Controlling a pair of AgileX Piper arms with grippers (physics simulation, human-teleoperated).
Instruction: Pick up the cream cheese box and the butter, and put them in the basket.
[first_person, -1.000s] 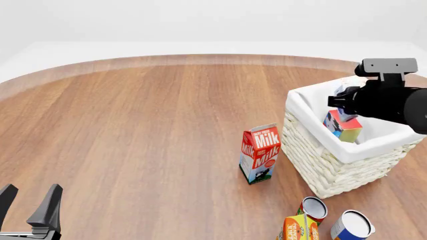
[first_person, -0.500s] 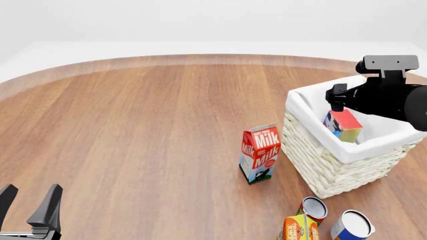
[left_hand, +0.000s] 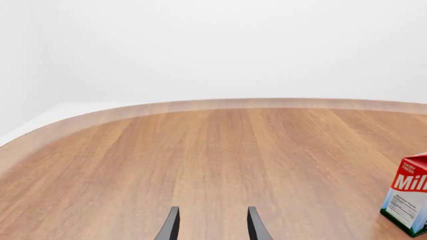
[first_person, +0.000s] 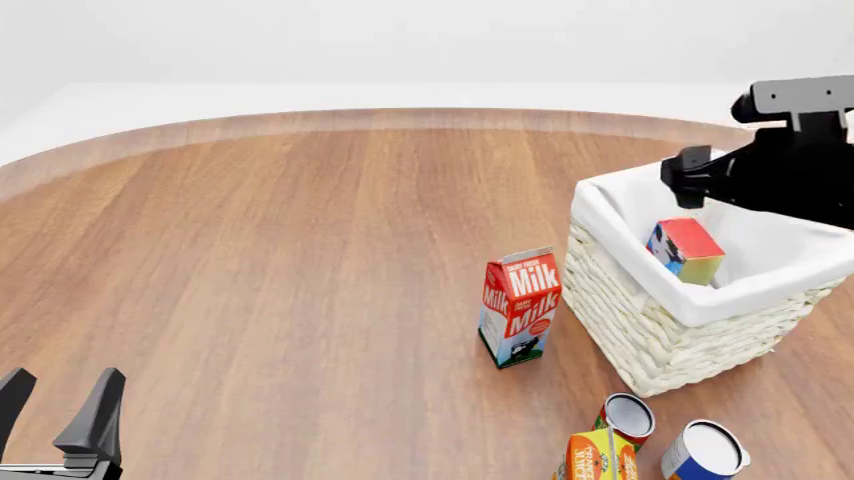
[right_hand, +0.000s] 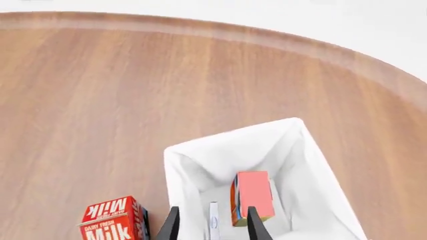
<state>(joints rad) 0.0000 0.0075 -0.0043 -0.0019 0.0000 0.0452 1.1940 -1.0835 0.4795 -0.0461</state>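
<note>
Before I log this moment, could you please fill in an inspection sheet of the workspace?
Surface: round wooden table, bare on its left.
Job's things: butter lying inside the basket; a pale thin item beside it, unidentifiable.
Clutter: milk carton upright beside the basket; two cans and an orange carton near the front edge.
Grippers: left tool open, empty; right tool open above the basket.
Cables: nothing seen.
Surroundings: plain white.

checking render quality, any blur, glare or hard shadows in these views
Front view: sharp, flat even light, only a faint shadow beside the milk carton. Right wrist view: crisp, the basket liner bright white but folds visible. Left wrist view: clean, no glare on the table.
</note>
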